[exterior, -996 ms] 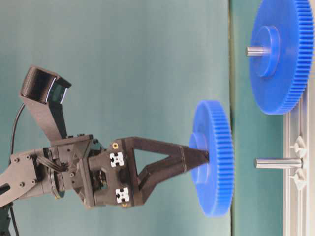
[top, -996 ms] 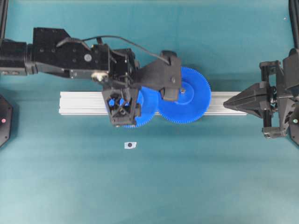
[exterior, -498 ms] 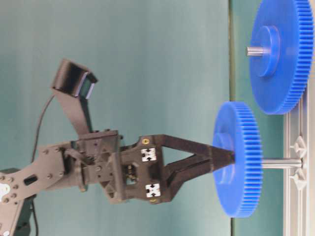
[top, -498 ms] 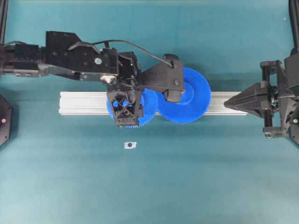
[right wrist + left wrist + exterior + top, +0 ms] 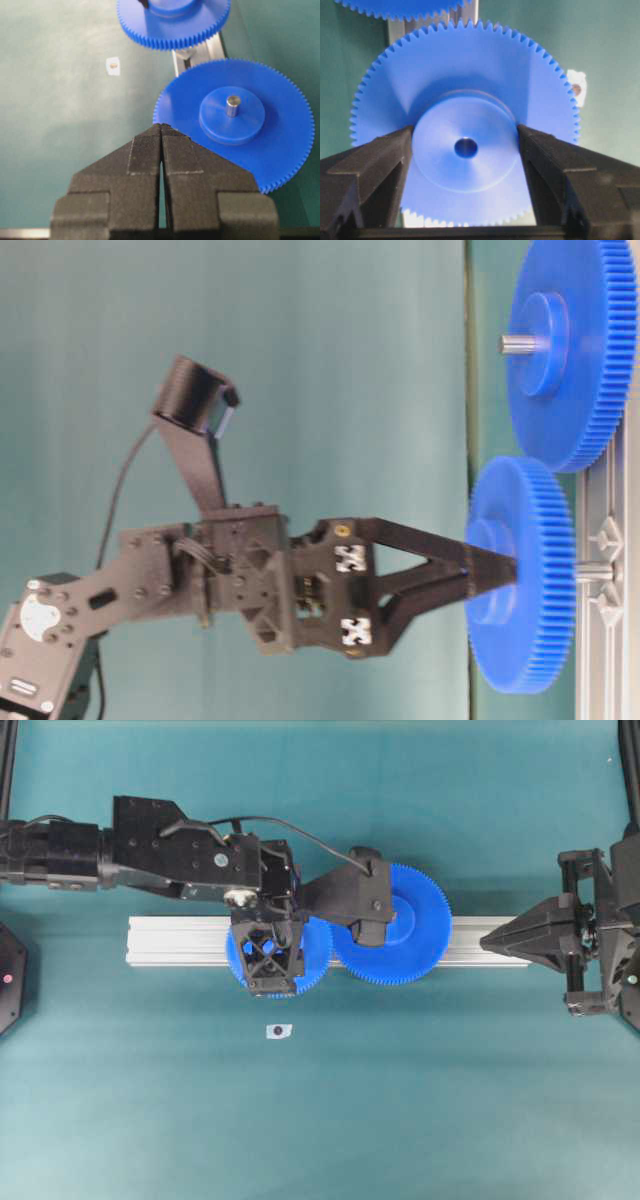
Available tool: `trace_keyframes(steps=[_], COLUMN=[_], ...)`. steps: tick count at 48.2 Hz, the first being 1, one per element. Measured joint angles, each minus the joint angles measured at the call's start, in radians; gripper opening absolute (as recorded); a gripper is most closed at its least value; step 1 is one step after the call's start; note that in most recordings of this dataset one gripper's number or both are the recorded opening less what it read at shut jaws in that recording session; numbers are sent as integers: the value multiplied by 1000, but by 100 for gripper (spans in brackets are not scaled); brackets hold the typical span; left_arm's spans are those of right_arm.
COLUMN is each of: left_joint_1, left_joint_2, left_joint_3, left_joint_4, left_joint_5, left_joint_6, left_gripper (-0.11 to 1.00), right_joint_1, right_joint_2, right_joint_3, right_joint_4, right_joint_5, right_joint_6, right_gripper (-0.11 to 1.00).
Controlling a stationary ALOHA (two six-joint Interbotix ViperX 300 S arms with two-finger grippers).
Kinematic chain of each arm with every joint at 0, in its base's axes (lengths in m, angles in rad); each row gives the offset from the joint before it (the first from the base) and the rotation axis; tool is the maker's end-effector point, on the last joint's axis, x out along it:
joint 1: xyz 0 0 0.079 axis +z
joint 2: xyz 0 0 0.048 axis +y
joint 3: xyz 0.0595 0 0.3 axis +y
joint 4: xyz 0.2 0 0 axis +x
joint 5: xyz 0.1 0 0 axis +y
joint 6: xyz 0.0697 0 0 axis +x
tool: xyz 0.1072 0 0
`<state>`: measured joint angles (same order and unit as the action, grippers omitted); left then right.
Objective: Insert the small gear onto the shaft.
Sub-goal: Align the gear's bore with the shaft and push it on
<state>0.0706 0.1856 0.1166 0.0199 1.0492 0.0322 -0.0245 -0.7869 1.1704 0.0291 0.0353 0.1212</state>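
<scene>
Teal table (image 5: 330, 1120) under everything, aluminium rail (image 5: 170, 940) across it beneath the left jaws. Larger blue gear (image 5: 405, 935) seated on the rail, just beside the left jaws, its teeth not yet meeting those of the small gear (image 5: 520, 575). Left gripper (image 5: 465, 150) clamped on the small gear's raised hub, one finger on each side, dark centre hole midway between them. Shaft (image 5: 590, 573) straight ahead of the left fingertips, only its base showing between gear and rail. Right gripper (image 5: 161, 131) pressed together on nothing, well apart from the gears. Small white chip (image 5: 279, 1031) on the table near the left jaws.
</scene>
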Motion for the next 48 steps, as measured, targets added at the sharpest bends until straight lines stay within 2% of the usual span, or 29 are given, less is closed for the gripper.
trace_keyframes(steps=[11, 34, 48], left_joint_1=[0, 40, 41], left_joint_2=[-15, -18, -20], left_joint_3=[35, 43, 48], left_joint_4=[0, 0, -2], left_joint_5=[-35, -38, -37], left_joint_6=[2, 43, 43], left_gripper=[70, 70, 70], right_joint_1=[0, 0, 0], right_joint_2=[0, 0, 0], right_joint_3=[0, -2, 0], right_joint_4=[0, -2, 0], right_joint_5=[3, 6, 6], right_joint_6=[0, 0, 0], right_gripper=[0, 0, 0])
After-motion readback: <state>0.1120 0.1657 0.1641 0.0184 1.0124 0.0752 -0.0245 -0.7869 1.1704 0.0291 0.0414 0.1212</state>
